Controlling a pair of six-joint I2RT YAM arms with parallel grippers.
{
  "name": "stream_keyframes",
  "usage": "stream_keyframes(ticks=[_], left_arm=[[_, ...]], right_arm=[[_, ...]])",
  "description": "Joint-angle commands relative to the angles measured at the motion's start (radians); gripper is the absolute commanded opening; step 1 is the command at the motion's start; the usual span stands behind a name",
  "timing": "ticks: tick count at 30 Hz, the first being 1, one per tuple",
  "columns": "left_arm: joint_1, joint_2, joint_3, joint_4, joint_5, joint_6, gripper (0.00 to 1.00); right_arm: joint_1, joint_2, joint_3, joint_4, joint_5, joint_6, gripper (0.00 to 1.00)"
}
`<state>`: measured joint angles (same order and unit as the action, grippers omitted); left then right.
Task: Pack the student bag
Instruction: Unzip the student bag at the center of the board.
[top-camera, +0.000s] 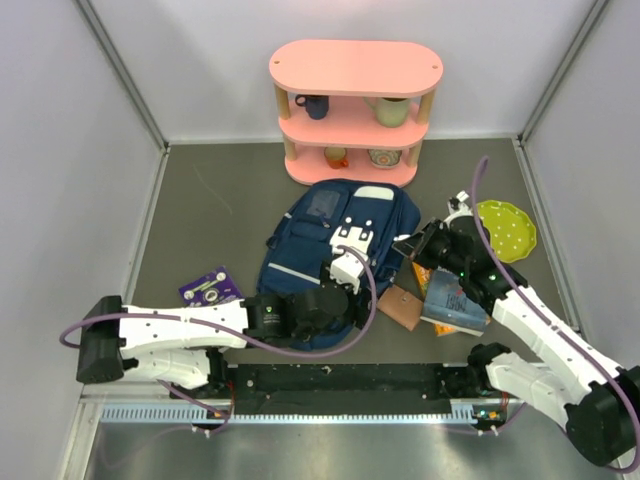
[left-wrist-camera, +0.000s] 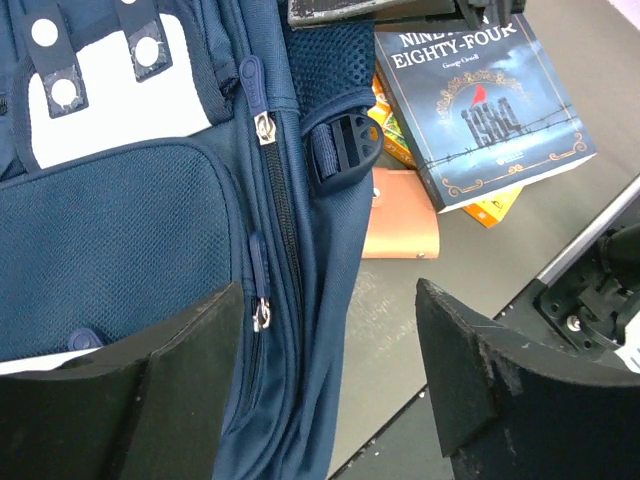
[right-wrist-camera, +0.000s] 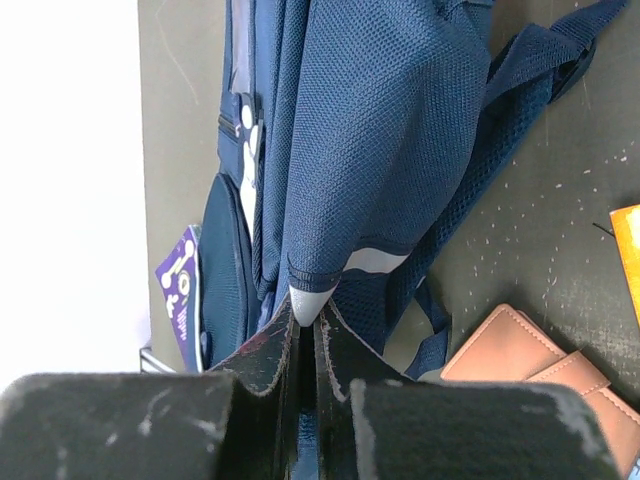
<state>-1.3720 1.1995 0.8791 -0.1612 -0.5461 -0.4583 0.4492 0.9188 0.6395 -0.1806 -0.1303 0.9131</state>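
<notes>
One student bag (top-camera: 335, 245) lies flat on the grey table (top-camera: 200, 215) at the centre of the top view, its white patch towards the single pink shelf (top-camera: 355, 68) at the upper middle of the frame. That shelf has three boards and carries four cups (top-camera: 312, 105), two on the middle board and two on the lowest. To the right of the bag are one green dotted plate (top-camera: 505, 228), one book (top-camera: 455, 300) with a dark blue cover, and one brown wallet (top-camera: 400, 307) just left of the book. One purple card (top-camera: 210, 288) lies to the bag's lower left. The left gripper (top-camera: 342, 270) hangs over the lower right part of the bag. In its wrist view the left gripper (left-wrist-camera: 330, 370) has its jaws wide apart and holds nothing. Between and above them the bag (left-wrist-camera: 120, 230) shows two zip pulls (left-wrist-camera: 262, 115) and one black buckle (left-wrist-camera: 345, 145). The book (left-wrist-camera: 480, 100) is at the upper right of that frame, overlapping a yellow packet (left-wrist-camera: 385, 130), with the wallet (left-wrist-camera: 400, 225) below them. The right gripper (top-camera: 418, 245) is at the bag's right edge. Its wrist view shows the right gripper (right-wrist-camera: 308, 315) with jaws closed on a hem of the bag (right-wrist-camera: 380, 130), the fabric pinched between the two tips. The wallet (right-wrist-camera: 530, 370) is at the lower right and the card (right-wrist-camera: 178, 290) at the left of that frame
</notes>
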Motion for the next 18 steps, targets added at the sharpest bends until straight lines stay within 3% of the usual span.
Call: stream_keyframes(ticks=[1,3,10,18], left_arm=[[0.010,0.034,-0.012,0.101,-0.018,0.066,0.70],[0.011,0.041,-0.022,0.132,0.017,0.085,0.64],[0.016,0.072,-0.028,0.183,0.113,0.151,0.69],[0.059,0.155,0.009,0.131,0.132,0.153,0.59]], right_arm=[[0.016,-0.058,0.055,0.059,-0.051,-0.005,0.00],[0.016,-0.063,0.063,0.055,-0.054,-0.011,0.00],[0.017,-0.057,0.083,0.044,-0.065,-0.026,0.00],[0.014,-0.063,0.118,0.032,-0.092,-0.040,0.00]])
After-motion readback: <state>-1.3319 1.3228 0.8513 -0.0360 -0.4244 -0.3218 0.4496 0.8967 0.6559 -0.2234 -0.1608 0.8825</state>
